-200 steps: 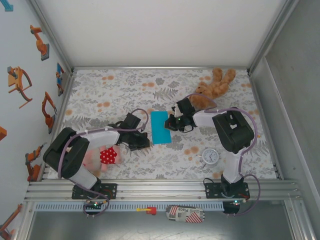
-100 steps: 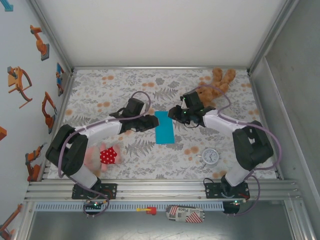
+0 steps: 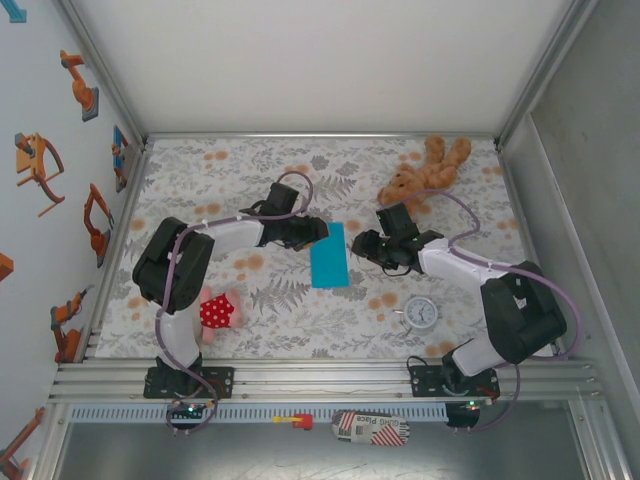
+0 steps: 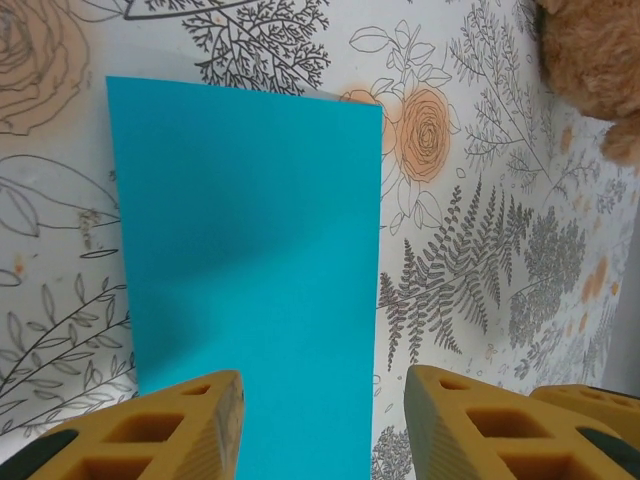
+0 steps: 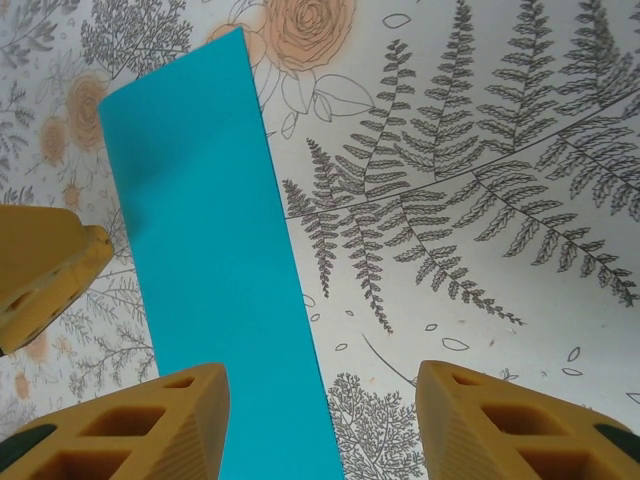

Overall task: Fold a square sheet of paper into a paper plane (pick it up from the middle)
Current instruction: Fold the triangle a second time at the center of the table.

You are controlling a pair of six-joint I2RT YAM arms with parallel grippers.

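**Operator:** Where is the sheet?
**Technician:** The sheet (image 3: 329, 254) lies flat near the middle of the table (image 3: 230, 180), between the two arms. Its long axis runs from the near edge to the far edge, slightly tilted.

**Operator:** What state are the grippers in?
**Technician:** The left gripper (image 3: 320, 231) has its jaws spread and holds nothing. The right gripper (image 3: 360, 245) is the same.

**Operator:** Which one is nearer?
**Technician:** The left. Seen from above, its tips sit at the sheet's far left corner. In its wrist view the sheet runs straight ahead from the gap between the fingers (image 4: 170, 430). The right gripper stands just beside the right long edge, apart from it.

**Operator:** What condition is the sheet in?
**Technician:** It is plain turquoise and a narrow rectangle rather than a square, so I judge it already folded in half. The edges are straight and no diagonal creases are visible. The nose folds appear not yet made.

**Operator:** What does that mean for the next move?
**Technician:** Each gripper would reach a long edge from its own side, across the short axis.
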